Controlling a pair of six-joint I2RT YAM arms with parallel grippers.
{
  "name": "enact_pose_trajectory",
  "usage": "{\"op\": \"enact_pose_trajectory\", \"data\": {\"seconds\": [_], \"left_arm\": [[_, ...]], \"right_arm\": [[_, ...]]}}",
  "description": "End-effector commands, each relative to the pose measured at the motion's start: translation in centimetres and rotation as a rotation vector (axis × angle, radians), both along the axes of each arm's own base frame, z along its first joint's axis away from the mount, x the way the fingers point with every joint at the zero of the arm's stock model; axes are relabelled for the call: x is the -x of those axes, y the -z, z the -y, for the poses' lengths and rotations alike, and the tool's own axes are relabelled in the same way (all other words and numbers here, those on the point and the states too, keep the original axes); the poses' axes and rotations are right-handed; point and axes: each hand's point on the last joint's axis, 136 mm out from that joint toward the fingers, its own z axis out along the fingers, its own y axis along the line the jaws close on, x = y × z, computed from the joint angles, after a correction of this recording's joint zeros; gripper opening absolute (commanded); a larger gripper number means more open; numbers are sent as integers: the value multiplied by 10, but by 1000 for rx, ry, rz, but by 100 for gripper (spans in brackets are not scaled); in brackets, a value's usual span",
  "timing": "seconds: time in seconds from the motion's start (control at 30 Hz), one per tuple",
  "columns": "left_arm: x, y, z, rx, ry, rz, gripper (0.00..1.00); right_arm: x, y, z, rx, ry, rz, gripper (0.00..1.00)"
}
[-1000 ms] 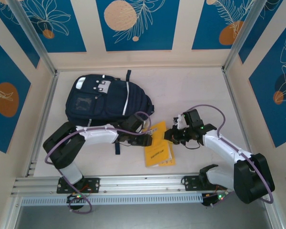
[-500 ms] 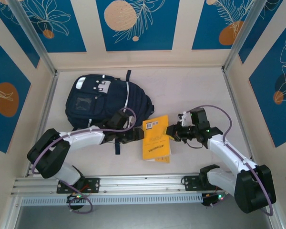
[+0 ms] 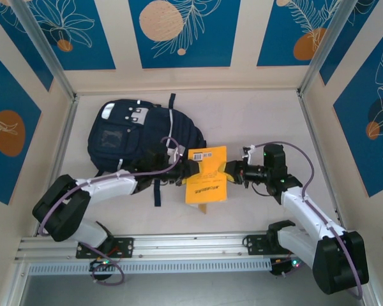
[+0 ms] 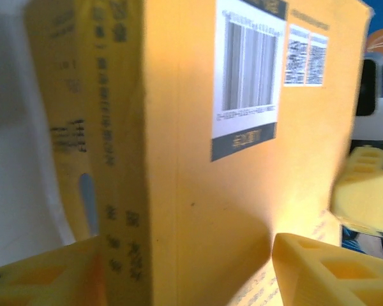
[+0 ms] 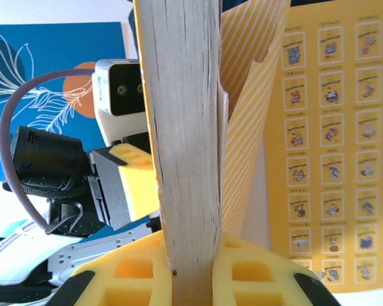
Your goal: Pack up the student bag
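Bench [image 3: 262,121]: student bag [image 3: 137,137] lies flat toward the far-left corner, front pockets up. Yellow book [image 3: 206,182] is mid-bench, just right of the bag, barcode cover up. Right end effector [image 3: 230,171] pinches the book's right edge, page block clamped between its pads. Left end effector [image 3: 184,169] straddles the book's left, spine-side edge; can't tell if it's clamped.
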Motion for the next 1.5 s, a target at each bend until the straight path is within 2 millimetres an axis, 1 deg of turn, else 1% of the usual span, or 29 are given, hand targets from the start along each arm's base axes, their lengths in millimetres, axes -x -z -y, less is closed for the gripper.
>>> {"op": "enact_pose_trajectory", "data": {"seconds": [0.0, 0.03, 0.1, 0.13, 0.17, 0.27, 0.37, 0.43, 0.47, 0.53, 0.6, 0.7, 0.77, 0.83, 0.9, 0.93, 1.03, 1.1, 1.27, 1.33, 1.47], "left_arm": [[0, -33, 5, 113, 21, 45, 45], [0, -36, 5, 123, 16, 54, 32], [-2, -37, 3, 133, -1, 65, 12], [-3, -38, 2, 142, -9, 69, 4], [-4, -40, 1, 151, -18, 70, 0], [-5, -47, 0, 177, -30, 74, 0], [-8, -55, -6, 182, -60, 91, 0], [-10, -60, -11, 177, -89, 108, 0], [-12, -64, -14, 175, -108, 119, 0], [-15, -69, -23, 171, -157, 147, 0], [-22, -76, -35, 171, -243, 179, 0], [-35, -87, -61, 185, -424, 219, 0], [-44, -99, -82, 213, -561, 242, 0], [-52, -113, -104, 250, -696, 264, 0], [-56, -125, -116, 293, -772, 267, 0], [-57, -131, -120, 311, -802, 272, 0], [-61, -141, -123, 355, -838, 257, 0], [-62, -147, -120, 386, -841, 248, 0], [-64, -151, -113, 413, -841, 219, 0], [-64, -153, -112, 418, -842, 218, 0], [-63, -156, -111, 426, -841, 216, 0]], "right_arm": [[6, -21, -2, -67, -50, 51, 8], [5, -22, -1, -66, -46, 51, 11], [5, -21, 0, -61, -39, 53, 23], [4, -21, 1, -57, -35, 54, 30], [4, -20, 2, -51, -30, 58, 39], [3, -13, 10, 34, 16, 64, 61], [1, -5, 27, 179, 109, 67, 75], [2, -8, 34, 233, 145, 82, 83], [3, -9, 37, 254, 164, 84, 85], [5, -13, 41, 282, 188, 89, 86], [9, -19, 42, 285, 211, 97, 87], [14, -26, 36, 223, 245, 87, 87], [15, -30, 26, 132, 262, 75, 86], [13, -41, 13, -1, 275, 82, 87], [8, -58, -1, -146, 274, 130, 86], [5, -65, -5, -192, 277, 152, 86], [2, -83, -21, -214, 268, 205, 88], [-1, -91, -33, -237, 271, 234, 90], [-8, -109, -63, -290, 252, 288, 93], [-10, -112, -75, -304, 247, 296, 93], [-13, -109, -92, -318, 257, 298, 94]]}}
